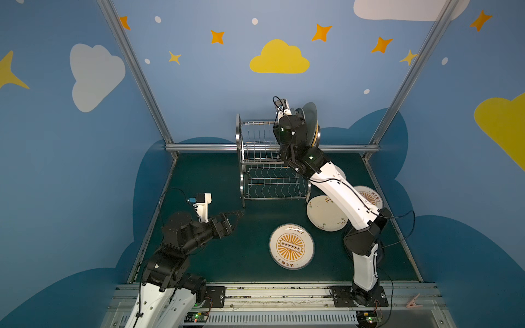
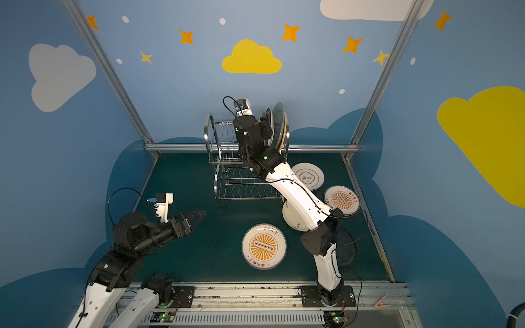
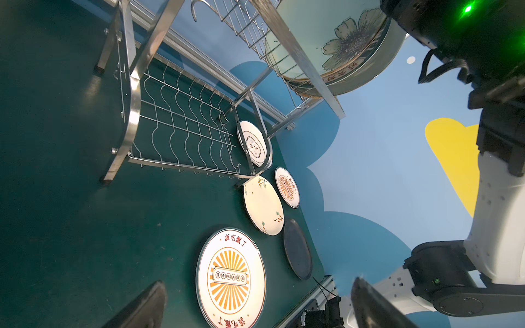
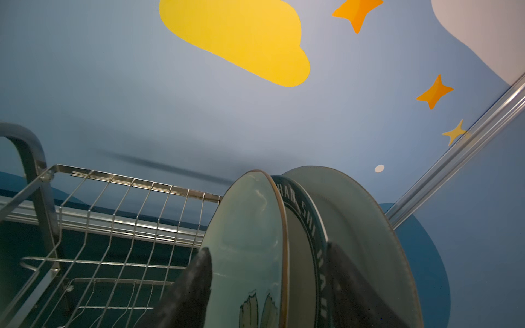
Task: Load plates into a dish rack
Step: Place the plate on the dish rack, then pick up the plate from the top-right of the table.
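The mat (image 1: pixel 216 264) holds five plates: two sunburst plates (image 3: pixel 230 278) (image 3: pixel 287 187), one sprigged plate (image 3: pixel 262 206), one emblem plate (image 3: pixel 252 144) and one navy plate (image 3: pixel 297 248). The single rack (image 3: pixel 133 113) shows four more: one flowered plate (image 4: pixel 247 241), one lettered plate (image 4: pixel 299 218), one green plate (image 4: pixel 355 227) and one yellow-patterned plate. There is one clip (image 1: pixel 413 301).

Upper tier of the dish rack (image 1: pixel 239 136): slot wires stand free from the left arch to mid-span, while the right end is blocked by four upright plates (image 4: pixel 247 241) packed close, the right gripper (image 4: pixel 268 248) spread either side of two of them. Lower wavy tier is open from the front, though the right arm (image 1: pixel 338 193) slants across its right corner and over the cream sprigged plate (image 1: pixel 324 215). Left and middle of the mat (image 1: pixel 204 184) lie open around the wide-spread left gripper (image 1: pixel 238 220); one sunburst plate (image 1: pixel 291 246) lies flat there, apart from the rack legs.
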You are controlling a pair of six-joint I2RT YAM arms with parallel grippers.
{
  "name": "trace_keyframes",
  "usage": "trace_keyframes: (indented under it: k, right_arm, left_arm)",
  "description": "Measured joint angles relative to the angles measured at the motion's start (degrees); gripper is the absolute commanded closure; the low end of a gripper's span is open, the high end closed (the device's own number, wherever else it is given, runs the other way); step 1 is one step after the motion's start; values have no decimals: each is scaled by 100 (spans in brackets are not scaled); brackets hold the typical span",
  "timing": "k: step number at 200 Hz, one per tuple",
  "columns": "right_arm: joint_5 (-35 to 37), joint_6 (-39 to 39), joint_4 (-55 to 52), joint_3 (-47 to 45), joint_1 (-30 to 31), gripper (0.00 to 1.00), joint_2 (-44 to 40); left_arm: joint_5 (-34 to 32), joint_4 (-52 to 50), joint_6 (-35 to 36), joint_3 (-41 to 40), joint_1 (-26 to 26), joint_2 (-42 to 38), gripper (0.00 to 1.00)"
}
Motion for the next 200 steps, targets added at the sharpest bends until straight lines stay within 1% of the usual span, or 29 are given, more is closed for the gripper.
trace_keyframes:
  k: [11,22,61,78,96,115,135,162,200]
  right_arm:
    - [-74,81,-68,0,15,20,-59]
    - [-157,149,-184,0,26,17,-136]
    - [-632,546,-671,0,85,12,-634]
    - [-863,732,-876,-35,101,10,-975]
    - [-1099,896,-1012,-330,101,9,-1495]
    - [-1344,1163,-1110,-931,76,9,-2192]
    - [-1652,1532,-1231,-1784,-50,9,-2988]
    - [-1930,2103,-1388,-3049,-332,9,-3995]
    - [-2275,2975,-1641,-4852,-881,9,-5324]
  left_arm:
    - [13,-2,-11,0,7,0,0]
    - [20,-2,-13,0,9,0,0]
    - [39,0,-26,0,28,0,0]
    - [42,0,-31,-2,33,0,0]
    - [44,-2,-31,-11,35,0,0]
    - [59,0,-33,-11,35,-2,0]
    - [66,2,-33,-11,35,-2,0]
    - [87,9,-33,-15,37,-2,0]
    - [127,44,-44,-59,37,-4,0]
